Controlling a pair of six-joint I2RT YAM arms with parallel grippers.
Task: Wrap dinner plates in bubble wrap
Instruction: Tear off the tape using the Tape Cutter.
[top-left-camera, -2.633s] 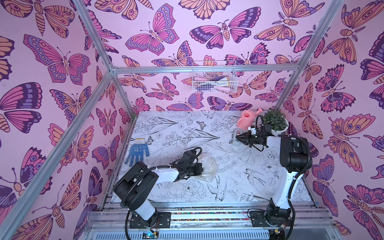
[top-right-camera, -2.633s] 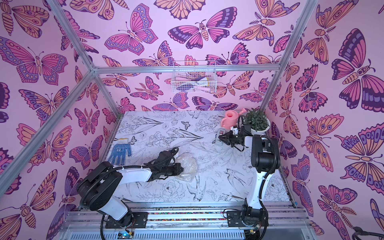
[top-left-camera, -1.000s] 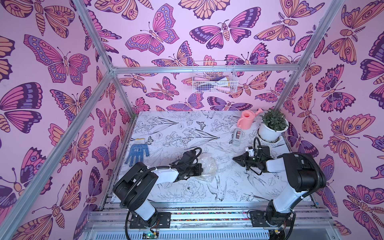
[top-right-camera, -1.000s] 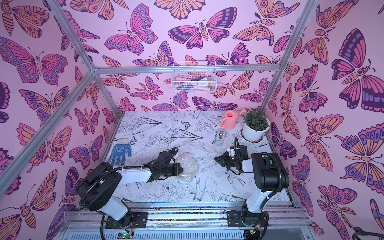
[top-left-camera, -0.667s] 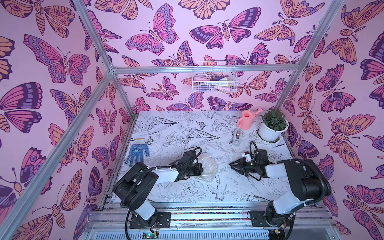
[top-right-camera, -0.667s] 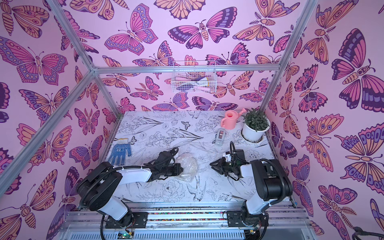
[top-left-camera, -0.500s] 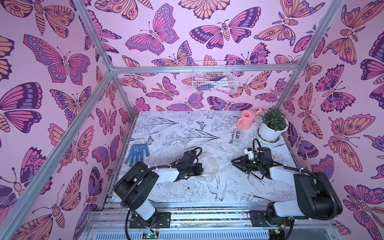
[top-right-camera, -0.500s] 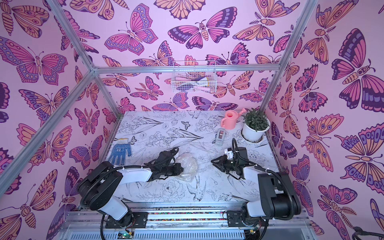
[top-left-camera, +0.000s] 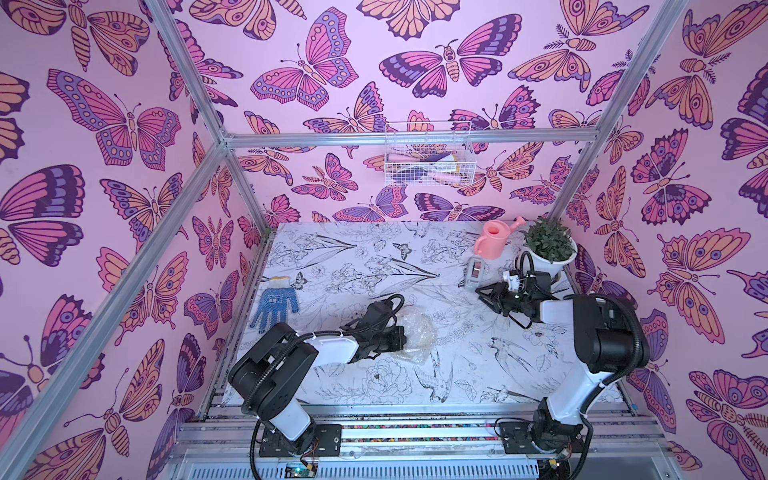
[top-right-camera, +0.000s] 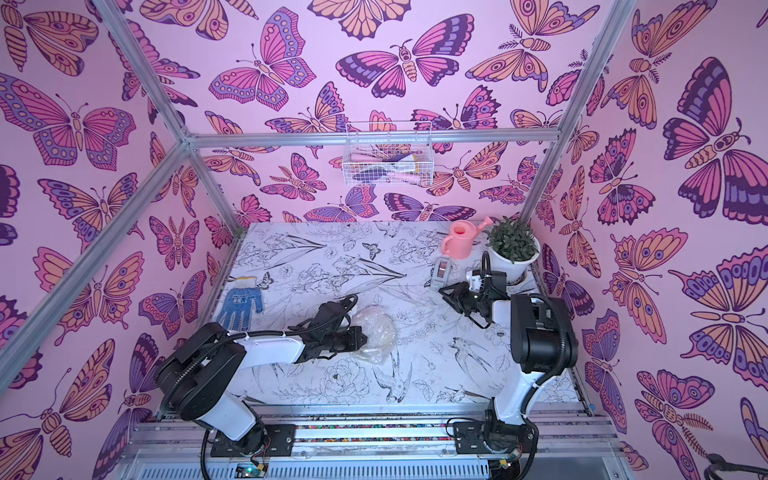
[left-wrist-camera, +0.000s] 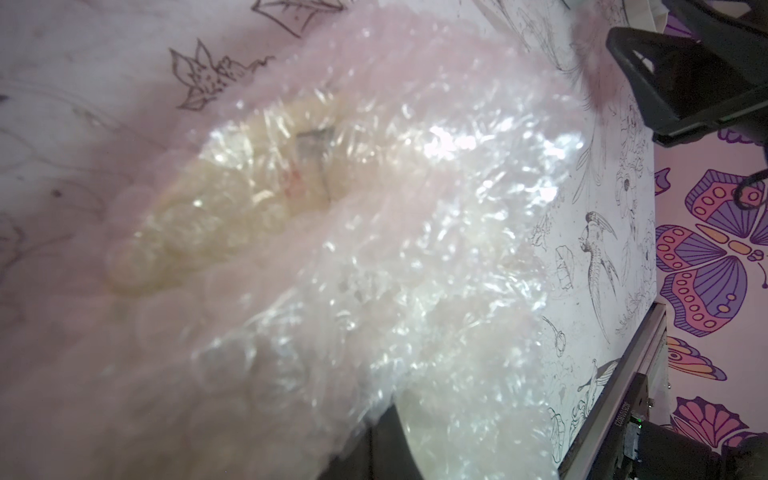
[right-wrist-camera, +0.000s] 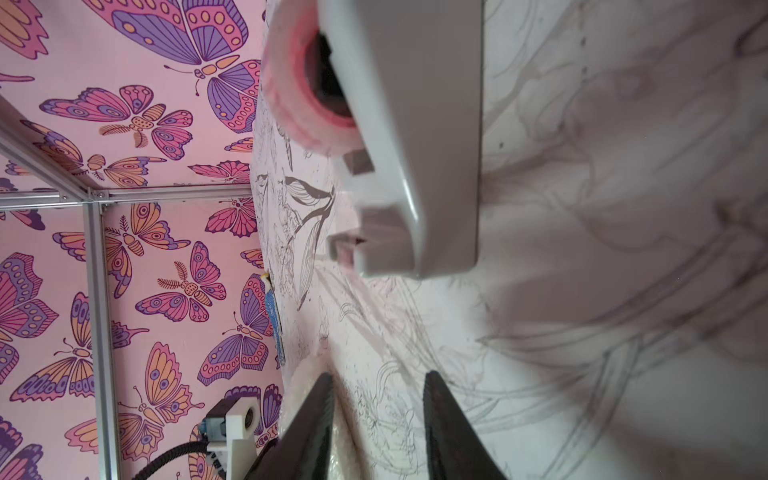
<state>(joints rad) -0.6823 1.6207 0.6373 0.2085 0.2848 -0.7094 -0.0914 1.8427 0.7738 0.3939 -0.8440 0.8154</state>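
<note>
Near the front of the worktop (top-left-camera: 457, 376), the left claw (top-left-camera: 402, 335) is clenched on the edge of the bubble wrap (top-left-camera: 419, 331). The wrap lies in a crumpled bundle around the cream-yellow plate (left-wrist-camera: 199, 208), which shows only dimly through the plastic in the left wrist view. Farther back, the right claw (top-left-camera: 486, 299) is partly open and holds nothing, its tips close to the grey tape dispenser (top-left-camera: 473, 272) but not touching it.

Looks like a robot lab test cell, not a real home: aluminium frame (top-left-camera: 399, 139), butterfly-print walls (top-left-camera: 124, 124), printed tabletop (top-left-camera: 353, 257), left arm (top-left-camera: 328, 347) and right arm (top-left-camera: 598, 328) bolted to a front rail (top-left-camera: 415, 428), and a watering can (top-left-camera: 494, 241) as a prop.
</note>
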